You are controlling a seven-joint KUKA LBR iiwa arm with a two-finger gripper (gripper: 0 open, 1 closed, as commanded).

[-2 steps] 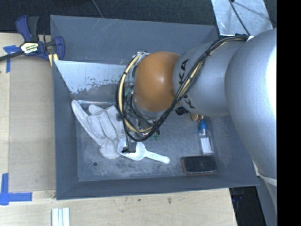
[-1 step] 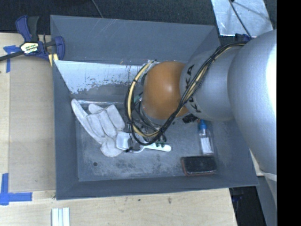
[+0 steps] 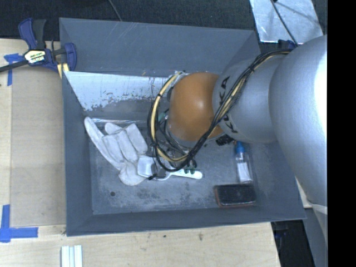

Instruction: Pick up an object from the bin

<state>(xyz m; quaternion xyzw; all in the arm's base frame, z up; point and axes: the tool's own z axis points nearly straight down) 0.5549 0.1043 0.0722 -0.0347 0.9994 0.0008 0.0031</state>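
Down in the grey metal bin [image 3: 78, 149], at the lower right edge of a crumpled white glove [image 3: 122, 146]: the gripper [image 3: 156, 168], brought in from the right of the glove by the silver arm [image 3: 289, 104]. Sits beneath the arm's orange wrist cover [image 3: 192, 113] and its loops of black and yellow cable [image 3: 158, 132], which hang just right of the glove and overlap its right edge. Cannot tell whether spread, pressed together or pinching anything; tip masked by cover and cable. Cannot tell either whether touching the glove or only hovering just above it.

Nearest thing, and so the likely object of the pick: the glove itself, lying flat on the bin floor, its pale fingers stretched up and to the left, its lower end bunched close to the gripper.

Just right of the glove's lower end: a slim white stick-like thing [image 3: 186, 175] with a greenish patch, lying roughly level, near end lost under the cable.

Well to the right of the glove: a small clear bottle [image 3: 242, 166] with a blue cap, lying on its side.

Farther right of the glove and lower: a dark flat rectangular thing [image 3: 236, 194], flat on the floor.
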